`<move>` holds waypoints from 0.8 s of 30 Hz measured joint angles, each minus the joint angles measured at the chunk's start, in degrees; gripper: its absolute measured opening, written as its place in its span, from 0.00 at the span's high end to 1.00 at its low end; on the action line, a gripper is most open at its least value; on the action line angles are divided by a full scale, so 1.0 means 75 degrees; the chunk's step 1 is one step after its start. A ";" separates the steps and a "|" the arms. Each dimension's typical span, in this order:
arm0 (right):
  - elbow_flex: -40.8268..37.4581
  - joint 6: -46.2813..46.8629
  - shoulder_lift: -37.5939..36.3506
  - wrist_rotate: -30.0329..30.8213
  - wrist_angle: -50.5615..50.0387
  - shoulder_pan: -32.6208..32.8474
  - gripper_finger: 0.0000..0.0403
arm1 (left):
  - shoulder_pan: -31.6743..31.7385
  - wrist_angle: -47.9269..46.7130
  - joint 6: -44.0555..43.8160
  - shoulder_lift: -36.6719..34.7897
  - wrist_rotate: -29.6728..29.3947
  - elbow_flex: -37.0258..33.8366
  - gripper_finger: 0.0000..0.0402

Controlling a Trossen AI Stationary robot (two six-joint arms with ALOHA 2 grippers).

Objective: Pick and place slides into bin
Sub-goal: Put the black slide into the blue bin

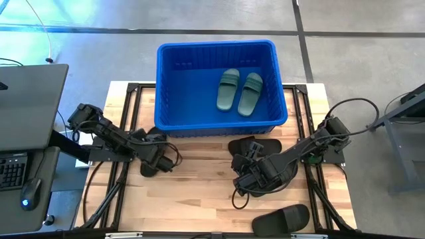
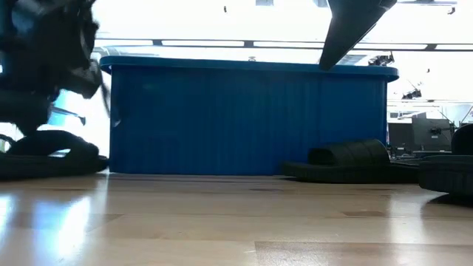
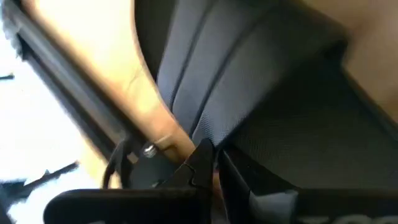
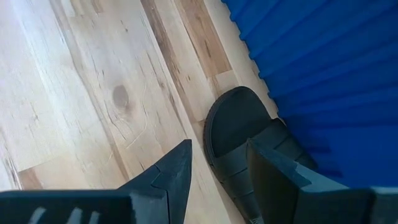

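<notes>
The blue bin [image 1: 174, 93] stands at the table's far middle with two sage green slides [image 1: 239, 90] lying inside. My left gripper [image 1: 161, 158] is low at the bin's near left corner, shut on a black slide [image 3: 267, 93] that rests on the table [image 2: 52, 157]. My right gripper [image 4: 217, 163] is open well above the table. Its fingers stand over the end of a second black slide [image 4: 239, 134], which lies flat against the bin's near wall [image 1: 255, 145]; I see no touch. A third black slide [image 1: 282, 219] lies near the front edge. My left gripper has its two fingertips [image 3: 200, 160] closed at the side edge of the black slide's sole [image 3: 186, 127], close to the strap. The view is too close and blurred to show the hold further. In the low view the slide's sole rests on the table under the gripper.
The bin's near wall [image 2: 244, 118] rises right behind both grippers. Bare wooden table [image 1: 199, 199] lies between the arms and toward the front edge. A desk with a keyboard and mouse [image 1: 20, 179] stands left of the table.
</notes>
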 joint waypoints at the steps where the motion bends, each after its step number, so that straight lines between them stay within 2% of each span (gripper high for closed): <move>1: 0.0000 -0.0006 0.0000 -0.0001 0.0000 0.0000 0.65 | -0.0057 0.0041 0.0100 0.0000 0.0014 0.0160 0.99; 10: 0.0000 -0.0008 0.0000 -0.0001 0.0000 0.0000 0.65 | -0.1309 -0.1077 0.0292 0.0000 0.0035 0.2225 0.99; 14: 0.0000 -0.0008 0.0000 0.0000 -0.0001 0.0000 0.65 | -0.2091 -0.1857 0.0444 0.0000 -0.0330 0.3380 0.99; 18: 0.0000 -0.0009 0.0000 0.0001 -0.0002 0.0002 0.65 | -0.2798 -0.2053 0.0767 -0.0006 -0.1045 0.4466 1.00; 21: 0.0000 -0.0003 0.0000 0.0001 -0.0002 0.0002 0.65 | -0.3210 -0.2050 0.1372 -0.0003 -0.1921 0.5151 1.00; 24: 0.0000 0.0024 0.0000 0.0001 0.0003 0.0000 0.65 | -0.3260 -0.2043 0.2064 -0.0003 -0.2870 0.5616 1.00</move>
